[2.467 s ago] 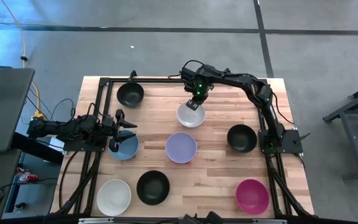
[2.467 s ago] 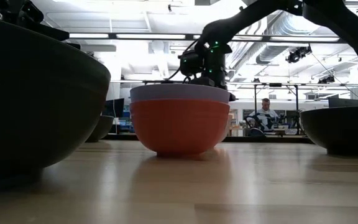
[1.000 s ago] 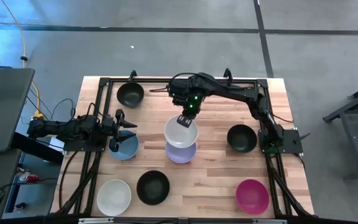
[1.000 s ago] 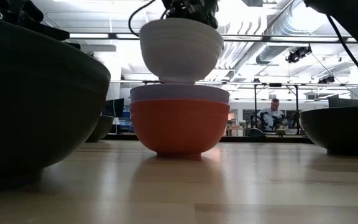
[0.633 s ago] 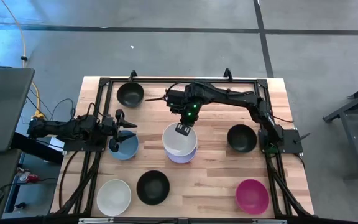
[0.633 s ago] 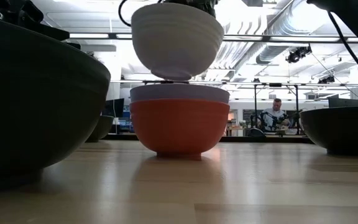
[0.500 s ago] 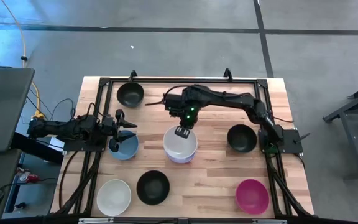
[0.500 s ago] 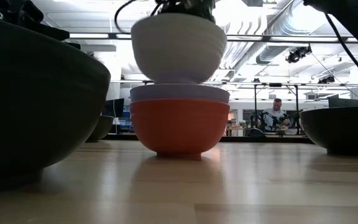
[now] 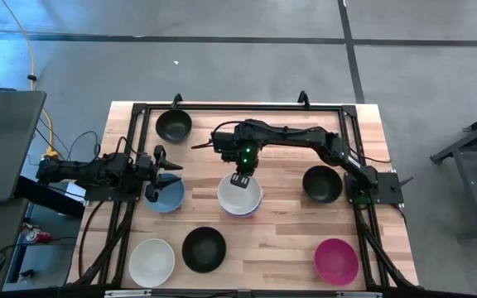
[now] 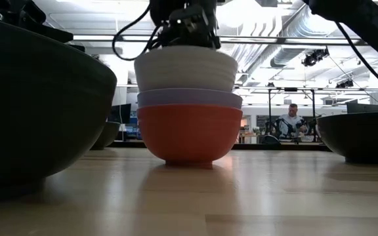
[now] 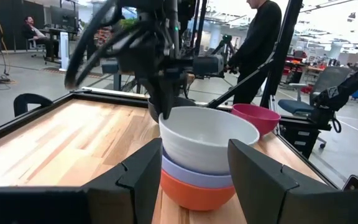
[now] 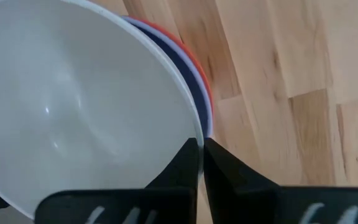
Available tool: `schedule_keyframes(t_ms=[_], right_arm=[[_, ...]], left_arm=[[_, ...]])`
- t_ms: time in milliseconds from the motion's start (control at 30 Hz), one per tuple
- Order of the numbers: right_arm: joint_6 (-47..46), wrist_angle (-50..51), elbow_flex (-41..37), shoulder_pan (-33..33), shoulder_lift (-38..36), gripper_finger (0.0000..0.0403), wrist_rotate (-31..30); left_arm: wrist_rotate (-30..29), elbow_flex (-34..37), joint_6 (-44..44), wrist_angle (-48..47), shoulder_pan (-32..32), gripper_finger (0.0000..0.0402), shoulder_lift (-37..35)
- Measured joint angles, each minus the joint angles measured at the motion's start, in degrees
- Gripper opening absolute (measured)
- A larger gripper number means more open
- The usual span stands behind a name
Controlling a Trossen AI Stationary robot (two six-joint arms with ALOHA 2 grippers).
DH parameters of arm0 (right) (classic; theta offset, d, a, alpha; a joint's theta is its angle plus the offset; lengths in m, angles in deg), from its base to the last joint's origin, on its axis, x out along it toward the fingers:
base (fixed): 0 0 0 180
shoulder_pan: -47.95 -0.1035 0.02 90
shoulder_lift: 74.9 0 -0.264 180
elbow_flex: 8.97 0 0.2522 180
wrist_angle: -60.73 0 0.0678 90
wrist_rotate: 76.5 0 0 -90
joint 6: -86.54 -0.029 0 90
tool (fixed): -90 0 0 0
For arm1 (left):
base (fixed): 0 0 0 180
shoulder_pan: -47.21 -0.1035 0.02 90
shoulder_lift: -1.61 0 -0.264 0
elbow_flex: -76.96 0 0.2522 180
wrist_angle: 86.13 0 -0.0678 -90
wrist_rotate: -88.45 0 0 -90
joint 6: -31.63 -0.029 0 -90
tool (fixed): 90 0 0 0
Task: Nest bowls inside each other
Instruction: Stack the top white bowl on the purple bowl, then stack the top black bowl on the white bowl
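A white bowl [image 9: 239,197] sits in a lavender bowl [image 10: 189,98], which is nested in a red bowl [image 10: 189,134] at the table's middle. My right gripper [image 9: 240,177] is shut on the white bowl's far rim. My left gripper [image 9: 157,172] is open and waits over a blue bowl [image 9: 166,196] at the left edge. Standing apart on the wood are three black bowls [image 9: 173,125] [image 9: 321,184] [image 9: 204,248], a second white bowl [image 9: 151,261] and a magenta bowl [image 9: 336,260]. My right gripper pinches the white bowl's rim [image 12: 197,138] on its far side, one finger [image 12: 180,163] inside the bowl and one [image 12: 224,169] outside. The fingers come from above, pointing down. The bowl is upright, its lower part sunk into the lavender bowl [image 12: 205,106].
A black frame [image 9: 222,106] runs along the table's edges. A person [image 11: 263,37] stands beyond the table's right side, and another sits far back in the room [image 10: 289,124]. Bare wood lies between the bowls.
My right gripper has carried the white bowl up, toward the near edge and then down. The bowl hung clear above the lavender bowl a second ago and now sits inside it. The gripper has stayed shut on the rim.
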Motion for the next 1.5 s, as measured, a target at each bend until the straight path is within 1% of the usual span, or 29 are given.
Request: schedule_keyframes(t_ms=[200, 467, 800, 967, 1067, 1233, 1333, 1400, 1500], right_arm=[[1.2, 0.0, 0.0, 0.0, 1.3, 0.0000, -0.1], [1.4, -0.6, 0.0, 0.0, 1.3, 0.0000, -2.0], [1.3, -3.3, -5.4, 0.0, 1.3, 0.0000, -2.2], [1.4, -6.2, -6.0, 0.0, 1.3, 0.0003, -2.0], [1.6, -6.6, -5.1, 0.0, 1.3, 0.0025, -2.0], [2.3, -6.8, -3.0, 0.0, 1.3, 0.0087, -2.5], [2.9, -6.7, -1.6, 0.1, 1.3, 0.0116, -2.5], [3.7, -6.0, -0.4, 0.4, 1.3, 0.0128, -2.5], [6.8, -2.9, 2.1, 1.0, 1.3, 0.0134, -2.9]], left_arm=[[0.0, 0.0, 0.0, 0.0, 0.0, 0.0172, 0.0], [0.0, 0.0, 0.0, -0.1, 0.0, 0.0172, 0.0], [0.0, 0.0, 0.0, -0.2, 0.0, 0.0172, 0.0], [0.0, 0.0, 0.0, -0.2, 0.0, 0.0172, 0.0], [0.0, 0.0, 0.0, -0.2, 0.0, 0.0172, 0.0], [0.0, 0.0, 0.0, -0.2, 0.0, 0.0172, 0.0], [0.0, 0.0, 0.0, -0.2, 0.0, 0.0172, 0.0], [0.0, 0.0, 0.0, -0.2, 0.0, 0.0172, 0.0], [-0.4, 0.0, 0.0, -0.2, 0.0, 0.0172, 0.0]])
